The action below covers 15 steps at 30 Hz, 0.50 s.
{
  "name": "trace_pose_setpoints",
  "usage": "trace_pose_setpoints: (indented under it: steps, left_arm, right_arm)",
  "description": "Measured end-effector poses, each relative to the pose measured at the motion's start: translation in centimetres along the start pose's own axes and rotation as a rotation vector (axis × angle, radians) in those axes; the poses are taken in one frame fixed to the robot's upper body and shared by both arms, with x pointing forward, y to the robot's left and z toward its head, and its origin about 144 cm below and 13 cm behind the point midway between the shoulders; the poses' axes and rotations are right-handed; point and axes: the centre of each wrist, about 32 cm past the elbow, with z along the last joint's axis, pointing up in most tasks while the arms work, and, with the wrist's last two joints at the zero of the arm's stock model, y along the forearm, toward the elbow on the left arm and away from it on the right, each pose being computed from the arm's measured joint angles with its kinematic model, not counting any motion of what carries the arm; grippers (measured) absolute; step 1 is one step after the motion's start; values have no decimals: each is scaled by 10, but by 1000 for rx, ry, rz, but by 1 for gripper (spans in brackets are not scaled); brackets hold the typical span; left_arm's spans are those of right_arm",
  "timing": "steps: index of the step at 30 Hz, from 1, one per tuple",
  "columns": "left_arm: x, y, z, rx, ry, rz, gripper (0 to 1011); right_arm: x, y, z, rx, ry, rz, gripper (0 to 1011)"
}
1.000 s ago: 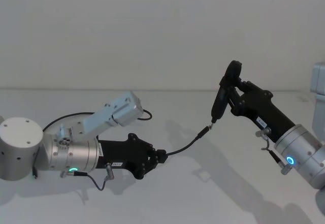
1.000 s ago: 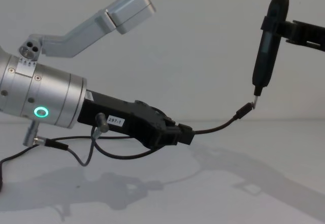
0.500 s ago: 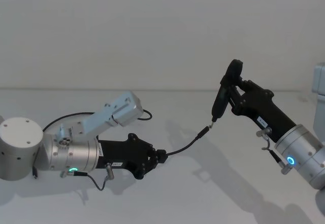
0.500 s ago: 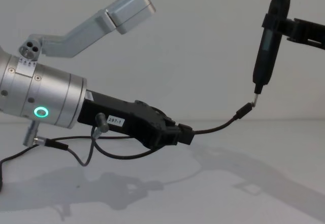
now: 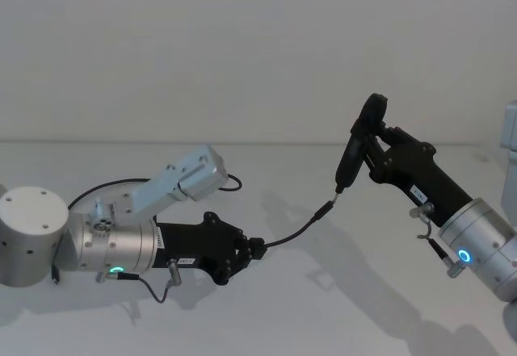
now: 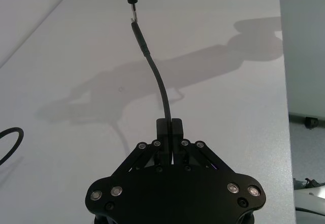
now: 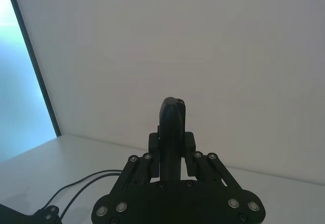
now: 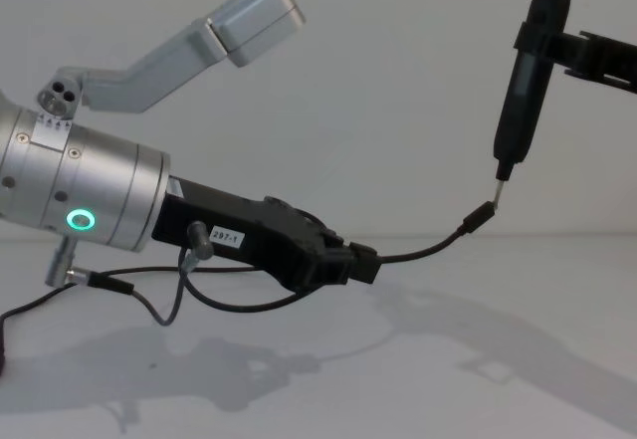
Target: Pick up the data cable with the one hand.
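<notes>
The left gripper (image 8: 360,263) is clamping its fingers (image 6: 169,127) on a thin black cable (image 8: 423,251), which is arching above the table (image 5: 323,307) to a metal-tipped plug (image 8: 480,214) meeting the black tool (image 8: 526,81) gripped by the right gripper (image 5: 365,144).

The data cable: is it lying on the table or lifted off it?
Lifted: the left end effector clamps the data cable, which arcs above the table.

This looks like a robot test lab: my arms reach over a plain white matte tabletop (image 5: 266,316) set against a bare white wall (image 5: 242,49) (nothing homely about it), and a pale blue glass panel in a dark frame (image 7: 20,82) stands at one side.
</notes>
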Motion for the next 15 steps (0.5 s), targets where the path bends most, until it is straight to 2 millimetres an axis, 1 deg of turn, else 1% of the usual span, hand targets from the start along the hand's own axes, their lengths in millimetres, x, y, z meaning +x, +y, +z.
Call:
trace_pose_setpoints:
  steps: [15]
  left_arm:
    - [0,0,0,0,0,0,38]
  right_arm:
    - [0,-1,0,6,11,8,279]
